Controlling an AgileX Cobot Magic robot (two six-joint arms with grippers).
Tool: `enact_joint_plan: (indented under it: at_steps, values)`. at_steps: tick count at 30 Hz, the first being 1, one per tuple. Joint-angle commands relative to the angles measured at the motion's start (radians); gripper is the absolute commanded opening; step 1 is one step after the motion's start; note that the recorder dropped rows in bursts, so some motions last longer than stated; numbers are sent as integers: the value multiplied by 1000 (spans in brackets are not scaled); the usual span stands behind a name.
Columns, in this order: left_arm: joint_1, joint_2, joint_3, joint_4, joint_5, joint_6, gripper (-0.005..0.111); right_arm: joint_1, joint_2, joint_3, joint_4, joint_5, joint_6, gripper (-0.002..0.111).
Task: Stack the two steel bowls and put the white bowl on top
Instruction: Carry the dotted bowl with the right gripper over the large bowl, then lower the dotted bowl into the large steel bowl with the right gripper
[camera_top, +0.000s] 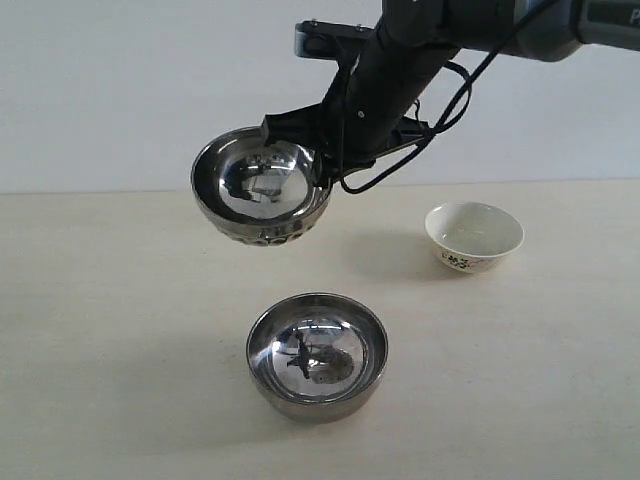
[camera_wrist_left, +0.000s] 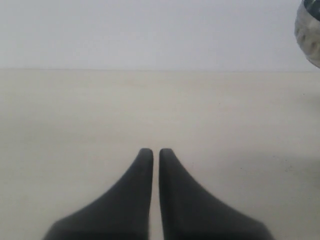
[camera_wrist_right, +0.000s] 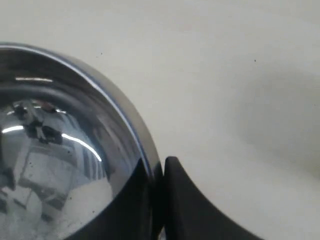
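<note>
Dimpled steel bowl (camera_top: 262, 195) hanging clear of the table (camera_top: 120, 380), rim being pinched tight by the right gripper (camera_wrist_right: 158, 172), hovering beyond and slightly left-arm-side of the plain steel bowl (camera_top: 318, 355) resting below; left gripper (camera_wrist_left: 151, 152) closed, holding nothing.

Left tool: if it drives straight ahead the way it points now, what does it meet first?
Nothing, as far as the left wrist view shows: ahead of the shut left tool lies only bare table, then the wall. The dimpled steel bowl is off to the side. Depth is unclear.
</note>
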Motion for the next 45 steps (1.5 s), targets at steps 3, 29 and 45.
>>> enact_joint_plan:
  at_steps: [3,29,45]
  values:
    - [3,-3,3,4,1,-5,4,-11,-136,187,0,-115,-19,0]
    - [3,-3,3,4,1,-3,4,-16,-229,429,45,-29,-120,0]
    - [3,-3,3,4,1,-3,4,-40,-229,534,107,-126,-178,0]
